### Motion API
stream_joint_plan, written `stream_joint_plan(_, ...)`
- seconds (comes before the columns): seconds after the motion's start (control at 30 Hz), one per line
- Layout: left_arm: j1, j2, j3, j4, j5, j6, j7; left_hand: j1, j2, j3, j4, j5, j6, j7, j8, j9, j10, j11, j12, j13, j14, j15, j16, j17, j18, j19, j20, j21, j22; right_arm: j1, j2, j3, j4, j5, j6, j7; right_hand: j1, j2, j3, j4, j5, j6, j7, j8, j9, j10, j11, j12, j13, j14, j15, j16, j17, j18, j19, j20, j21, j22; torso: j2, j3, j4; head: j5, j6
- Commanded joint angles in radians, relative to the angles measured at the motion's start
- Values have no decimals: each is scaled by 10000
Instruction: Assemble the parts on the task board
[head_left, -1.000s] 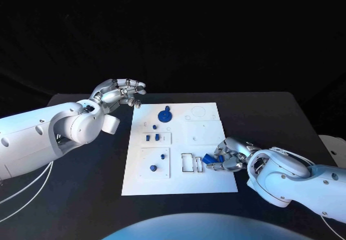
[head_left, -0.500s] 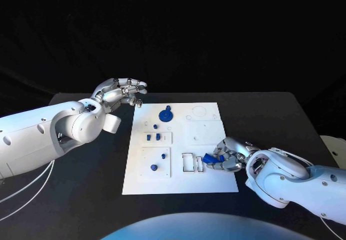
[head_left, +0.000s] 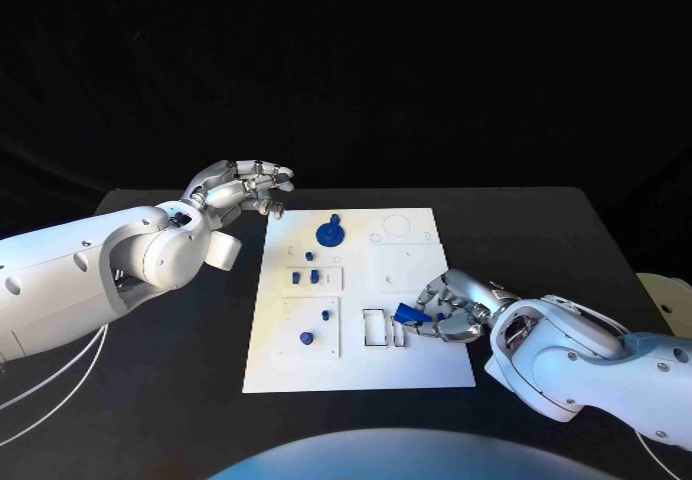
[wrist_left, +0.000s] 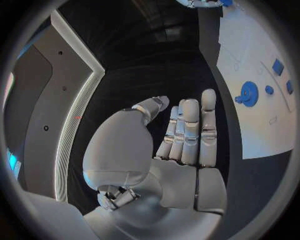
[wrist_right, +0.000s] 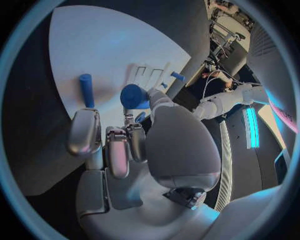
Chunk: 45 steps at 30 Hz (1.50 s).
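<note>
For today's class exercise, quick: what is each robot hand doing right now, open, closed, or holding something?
Left hand: holds nothing, fingers loosely apart, off the task board's far corner.
Right hand: fingers grip a blue part over the board.

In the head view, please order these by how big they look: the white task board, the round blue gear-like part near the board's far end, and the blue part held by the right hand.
1. task board
2. round blue part
3. blue part in the right hand; fingers hide some of it, so its full extent is unsure.
</note>
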Motion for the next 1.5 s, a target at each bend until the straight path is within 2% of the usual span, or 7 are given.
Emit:
stream_joint_plan(0.03,3,29,6,15,62,224,-1,-88,7,17,41,33,-81,-15,34,13,-56,26,12,-9,-89,5,-49,-9,105,-39,63,-42,-9,18,61,-3,52,439,120,308,63,183,57,-19,31,449,-377,77,159,187,-31,67,1045,990,-67,68,2373,-192,43,-19,25,1039,9,-3,-1,19,-2)
stream_joint_plan(0.33,4,67,5,0,62,256,-17,-88,7,17,41,33,-81,-15,34,13,-56,26,12,-9,-89,5,-49,-9,105,-39,63,-42,-9,13,689,-6,-303,822,522,135,-269,194,124,1,-2,479,-369,41,188,184,-25,51,1038,992,-67,71,2382,-195,43,-31,14,1055,20,10,5,-7,11)
stream_joint_plan(0.83,4,92,3,-1,62,282,-34,-88,7,17,41,33,-81,-15,34,13,-56,26,12,-9,-89,5,-49,-9,105,-39,63,-42,-9,-101,1466,-5,-858,727,293,-235,-1454,312,222,7,-178,760,-418,-18,227,320,-61,248,1255,1008,-94,93,2466,-201,70,-52,43,1122,17,25,-8,28,31)
stream_joint_plan(1.23,4,77,2,3,62,306,-60,-88,7,17,41,33,-81,-15,34,13,-56,26,12,-9,-89,5,-49,-9,105,-39,63,-42,-9,-153,1595,-5,-1015,625,526,-372,-1958,4,69,6,-287,856,-430,-42,269,369,-71,326,1354,1010,-105,95,2475,-198,69,-66,7,1142,24,26,-5,44,-1)
stream_joint_plan(1.3,4,75,2,5,62,308,-63,-88,7,17,41,33,-81,-15,34,13,-56,26,12,-9,-89,5,-49,-9,105,-39,63,-42,-9,-157,1600,-5,-1022,572,511,-419,-2136,-70,-30,8,-402,876,-433,-48,285,363,-73,312,1349,1006,-105,91,2457,-196,66,-67,-13,1145,25,25,-4,42,-2)
stream_joint_plan(1.37,4,72,2,6,62,309,-65,-88,7,17,41,33,-81,-15,34,13,-56,26,12,-9,-89,5,-49,-9,105,-39,63,-42,-9,-161,1607,-5,-1028,510,472,-454,-2475,-149,-326,17,-812,912,-440,-48,325,349,-76,275,1331,1003,-107,86,2440,-192,62,-67,-46,1149,22,24,-4,41,5)
stream_joint_plan(1.5,4,65,2,8,62,309,-68,-88,7,17,41,33,-81,-15,34,13,-56,26,12,-9,-89,5,-49,-9,105,-39,63,-42,-9,-164,1629,-5,-1025,386,372,-476,-3054,-83,-1584,30,-1065,920,-439,-47,443,341,-73,232,1326,1000,-108,81,2424,-184,58,-68,-123,1161,22,25,-7,51,17)
